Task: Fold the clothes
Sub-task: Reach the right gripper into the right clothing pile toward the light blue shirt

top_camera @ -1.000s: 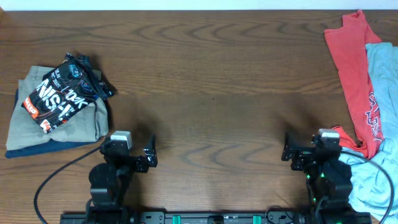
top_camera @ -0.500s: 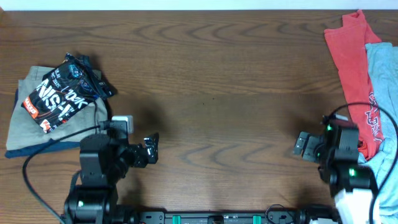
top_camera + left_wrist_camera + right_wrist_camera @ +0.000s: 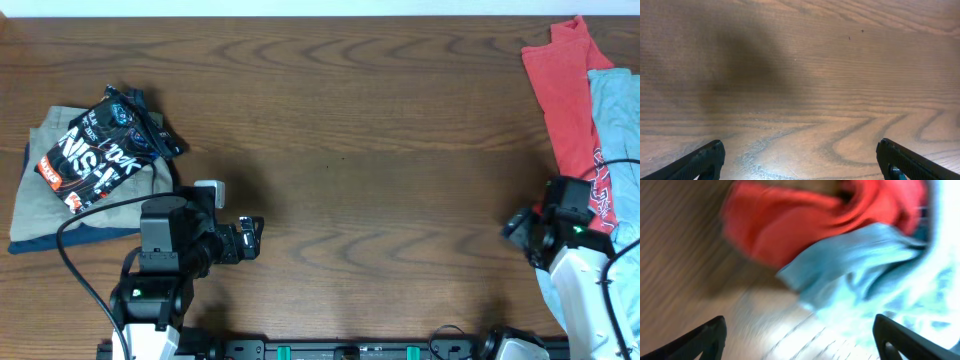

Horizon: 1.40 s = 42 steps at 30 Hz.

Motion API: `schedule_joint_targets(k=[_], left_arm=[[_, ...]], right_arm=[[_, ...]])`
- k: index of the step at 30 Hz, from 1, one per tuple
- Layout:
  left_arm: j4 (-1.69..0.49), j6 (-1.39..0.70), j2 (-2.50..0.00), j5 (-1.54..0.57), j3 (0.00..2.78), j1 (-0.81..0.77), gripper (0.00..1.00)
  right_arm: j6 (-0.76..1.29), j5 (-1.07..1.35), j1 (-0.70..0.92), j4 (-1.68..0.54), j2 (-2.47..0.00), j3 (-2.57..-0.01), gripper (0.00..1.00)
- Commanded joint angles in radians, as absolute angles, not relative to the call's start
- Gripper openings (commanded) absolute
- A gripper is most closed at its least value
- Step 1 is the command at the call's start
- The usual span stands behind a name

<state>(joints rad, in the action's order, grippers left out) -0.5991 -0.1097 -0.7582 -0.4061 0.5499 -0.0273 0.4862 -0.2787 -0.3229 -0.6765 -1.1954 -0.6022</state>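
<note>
The clothes, a pale blue-grey T-shirt (image 3: 615, 110), lie crumpled at the table's right edge, partly under a red T-shirt (image 3: 562, 95). My right gripper (image 3: 518, 225) hovers over the left edge of that pile. The blurred right wrist view shows the blue shirt (image 3: 865, 265) and the red shirt (image 3: 805, 220) ahead of my right gripper (image 3: 800, 340), which is open with table and part of the blue shirt between its fingers (image 3: 707, 336). My left gripper (image 3: 250, 238) is open over bare wood at the front left. In the left wrist view the left gripper (image 3: 800, 160) holds nothing.
A folded stack of tan and dark clothes (image 3: 120, 205) sits at the far left. A black shirt with white and orange print (image 3: 100, 150) lies on top of it. Wooden tabletop (image 3: 350, 130) spans the space between the two piles.
My right arm has swung to the right, up to the edge of the clothes pile. My left arm has shifted slightly right. Both grippers hold nothing.
</note>
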Motion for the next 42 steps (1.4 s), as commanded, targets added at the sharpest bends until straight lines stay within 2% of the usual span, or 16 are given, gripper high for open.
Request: schedule_joint_targets(k=[1, 14, 24, 26, 31, 32, 36, 42], left_arm=[[-0.602, -0.122, -0.77, -0.419, 0.569, -0.025, 0.98], [-0.601, -0.122, -0.772, -0.419, 0.569, -0.025, 0.98], [-0.601, -0.122, -0.772, -0.419, 0.569, -0.025, 0.98], [-0.602, -0.122, -0.772, -0.419, 0.569, -0.025, 0.98], [-0.601, -0.122, -0.772, -0.419, 0.569, -0.025, 0.98], [-0.601, -0.122, -0.772, -0.419, 0.569, -0.025, 0.98], [-0.601, -0.122, -0.772, -0.419, 0.569, -0.025, 0.98], [-0.602, -0.122, -0.772, -0.419, 0.569, -0.025, 0.98]], right_arm=[[0.55, -0.337, -0.385, -0.651, -1.212, -0.623, 0.88], [0.591, -0.34, -0.559, -0.586, -1.254, -0.6, 0.7], [0.591, -0.339, -0.597, -0.522, -1.33, -0.593, 0.53], [0.591, -0.336, -0.597, -0.512, -1.349, -0.593, 0.45], [0.591, -0.337, -0.597, -0.512, -1.38, -0.593, 0.04], [0.591, -0.336, -0.597, -0.512, -1.378, -0.593, 0.01], [0.59, -0.283, -0.598, -0.532, -1.354, -0.61, 0.01], [0.545, -0.208, -0.598, -0.702, -1.26, -0.774, 0.01]])
